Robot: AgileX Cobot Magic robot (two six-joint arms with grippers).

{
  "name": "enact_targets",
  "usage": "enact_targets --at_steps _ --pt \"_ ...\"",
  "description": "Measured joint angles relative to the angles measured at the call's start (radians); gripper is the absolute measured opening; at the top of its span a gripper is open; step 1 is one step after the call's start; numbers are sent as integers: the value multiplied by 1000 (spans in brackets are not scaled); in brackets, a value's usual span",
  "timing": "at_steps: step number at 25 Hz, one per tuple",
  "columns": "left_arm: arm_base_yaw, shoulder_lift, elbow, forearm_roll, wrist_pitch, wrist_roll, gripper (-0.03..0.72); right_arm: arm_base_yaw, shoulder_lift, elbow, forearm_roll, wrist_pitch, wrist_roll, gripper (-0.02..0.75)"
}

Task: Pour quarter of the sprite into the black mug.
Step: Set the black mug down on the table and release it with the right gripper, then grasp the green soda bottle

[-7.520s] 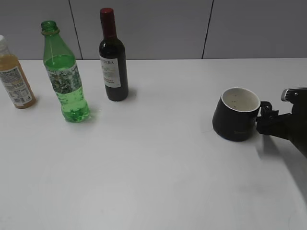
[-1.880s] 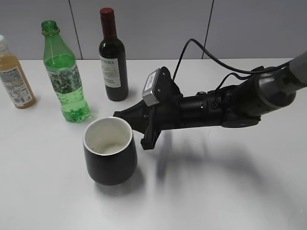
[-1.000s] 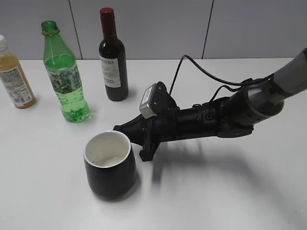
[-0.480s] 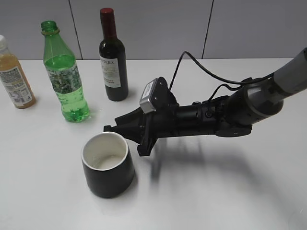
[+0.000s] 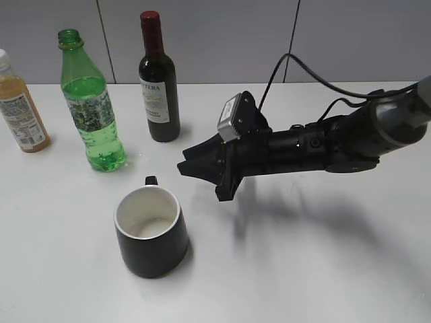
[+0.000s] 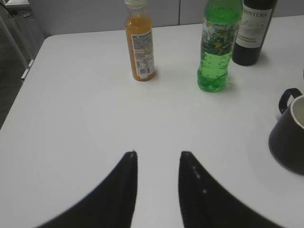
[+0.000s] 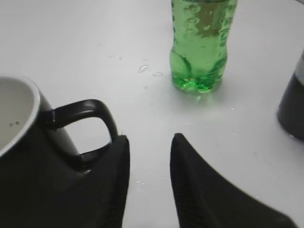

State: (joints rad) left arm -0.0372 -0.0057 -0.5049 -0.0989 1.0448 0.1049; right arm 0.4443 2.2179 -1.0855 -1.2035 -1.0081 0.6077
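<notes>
Black mug (image 5: 151, 232) upright, white inside, handle rearward; right gripper (image 5: 195, 168) fingers apart, left gripper (image 6: 157, 154) likewise

On the table (image 5: 303, 269), three bottles stand along the far left: the juice bottle (image 5: 20, 108) leftmost, the sprite (image 5: 91, 108) right of it and slightly nearer the camera, and the wine bottle (image 5: 158, 84) further right, toward the back wall. The black mug (image 5: 149, 232) sits upright in front of the sprite and wine bottle, well apart from both, its handle (image 5: 151, 180) on the far side, pointing at the bottles. The right gripper (image 5: 195, 168) hangs to the right of and behind the mug, apart from it, with its arm running off to the right edge.
</notes>
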Motion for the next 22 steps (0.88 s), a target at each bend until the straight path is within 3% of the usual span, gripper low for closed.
enact_targets --at_steps 8,13,15,19,22 --pt "0 0 0 0 0 0 237 -62 -136 1 -100 203 83 237" --pt "0 0 0 0 0 0 237 -75 -254 1 -91 537 84 239" --pt "0 0 0 0 0 0 237 -78 -302 0 -35 702 84 289" --pt "0 0 0 0 0 0 237 -99 -357 -39 103 961 84 577" --pt "0 0 0 0 0 0 237 -106 -359 -106 186 1201 80 636"
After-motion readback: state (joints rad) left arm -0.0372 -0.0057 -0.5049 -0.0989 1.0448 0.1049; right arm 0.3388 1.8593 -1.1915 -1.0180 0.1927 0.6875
